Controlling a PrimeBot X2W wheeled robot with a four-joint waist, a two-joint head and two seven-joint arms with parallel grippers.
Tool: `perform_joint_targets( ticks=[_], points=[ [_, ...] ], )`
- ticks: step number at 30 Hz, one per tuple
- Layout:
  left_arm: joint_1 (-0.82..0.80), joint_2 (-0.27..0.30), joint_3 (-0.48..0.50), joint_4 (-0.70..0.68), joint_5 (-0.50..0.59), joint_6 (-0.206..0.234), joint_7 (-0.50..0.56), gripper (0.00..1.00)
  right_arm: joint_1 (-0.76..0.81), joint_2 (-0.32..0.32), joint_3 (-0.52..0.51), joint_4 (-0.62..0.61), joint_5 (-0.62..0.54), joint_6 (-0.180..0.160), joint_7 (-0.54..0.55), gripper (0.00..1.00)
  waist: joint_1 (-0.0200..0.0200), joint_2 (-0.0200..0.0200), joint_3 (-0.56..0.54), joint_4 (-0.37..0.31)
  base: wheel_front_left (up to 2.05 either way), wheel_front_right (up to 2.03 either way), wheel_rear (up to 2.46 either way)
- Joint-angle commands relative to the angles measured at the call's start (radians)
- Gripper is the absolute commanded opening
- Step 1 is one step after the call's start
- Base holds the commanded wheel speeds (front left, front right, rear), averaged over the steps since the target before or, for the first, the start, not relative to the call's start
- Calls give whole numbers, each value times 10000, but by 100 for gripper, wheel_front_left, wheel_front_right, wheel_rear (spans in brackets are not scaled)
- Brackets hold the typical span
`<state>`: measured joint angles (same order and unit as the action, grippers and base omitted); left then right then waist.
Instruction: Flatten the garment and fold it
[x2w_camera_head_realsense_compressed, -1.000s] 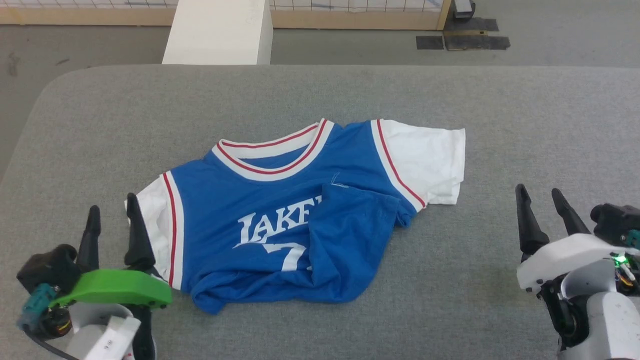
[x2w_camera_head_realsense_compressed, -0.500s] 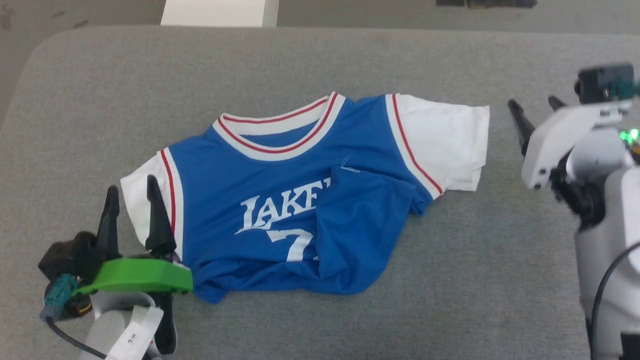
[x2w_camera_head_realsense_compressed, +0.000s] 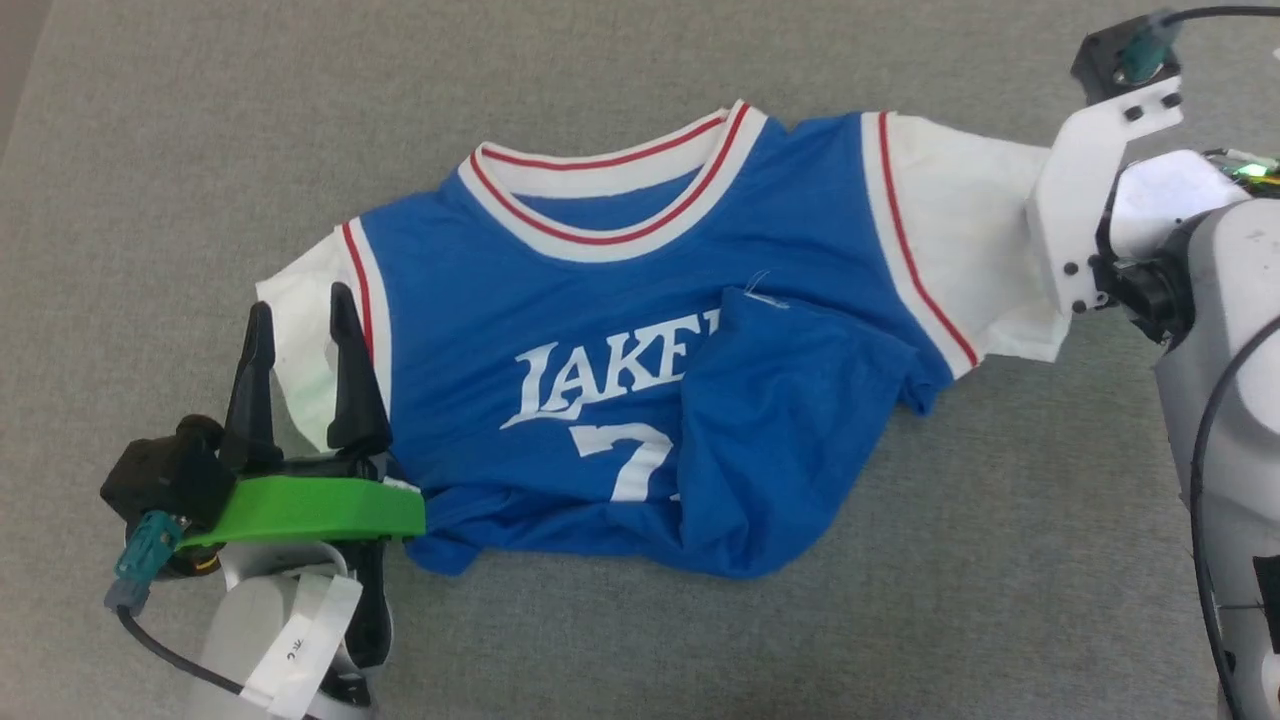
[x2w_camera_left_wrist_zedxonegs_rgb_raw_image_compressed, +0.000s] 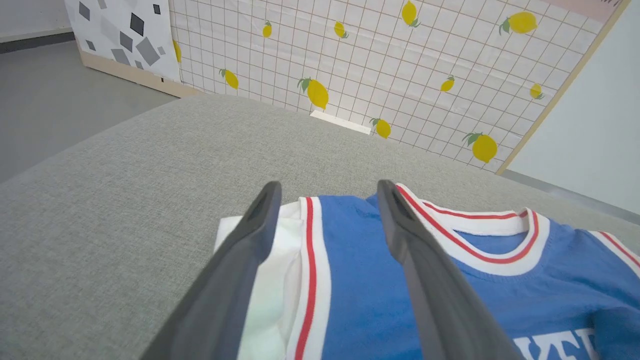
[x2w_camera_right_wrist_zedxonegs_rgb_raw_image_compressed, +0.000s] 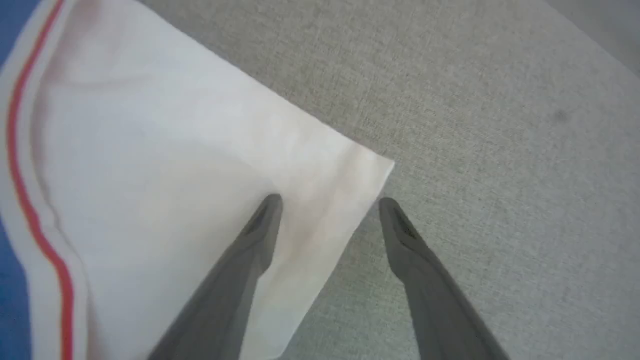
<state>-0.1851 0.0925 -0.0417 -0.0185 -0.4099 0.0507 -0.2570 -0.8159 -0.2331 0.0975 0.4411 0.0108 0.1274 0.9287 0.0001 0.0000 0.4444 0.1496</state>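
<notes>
Your left gripper, open, hangs over one sleeve of the shirt. Your right gripper, open, straddles the other sleeve's edge. Bare table rings the shirt, its hem flipped over the lettering.

I count one shirt on one bench. The shirt has two white sleeves and one striped collar. I have one left end effector and one right end effector, with two dark fingers on each.

Left gripper: two long dark fingers, green bracket, teal plug, black cable. Right: white screwed bracket, pale forearm, green light.
</notes>
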Motion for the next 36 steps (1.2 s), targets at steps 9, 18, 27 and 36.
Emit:
perform_joint_targets(
  ticks=[9,18,27,36],
  points=[
    [-195,-291,228,23,321,-305,-47,100,107,-451,1256,183,933,33,953,0,-1,0,426,320,0,0,0],
    [-62,-352,422,304,470,-448,-47,100,333,-944,682,-483,1687,33,440,0,-1,0,-153,-6,0,0,0],
    [230,-314,592,495,464,-533,-47,100,1841,-1143,-1761,-1201,1828,33,158,0,-1,0,-780,-452,0,0,0],
    [233,-284,540,591,338,-518,44,100,3245,-152,-3367,-1451,1546,33,-690,100,-1,0,-839,-703,0,0,0]
  ],
)
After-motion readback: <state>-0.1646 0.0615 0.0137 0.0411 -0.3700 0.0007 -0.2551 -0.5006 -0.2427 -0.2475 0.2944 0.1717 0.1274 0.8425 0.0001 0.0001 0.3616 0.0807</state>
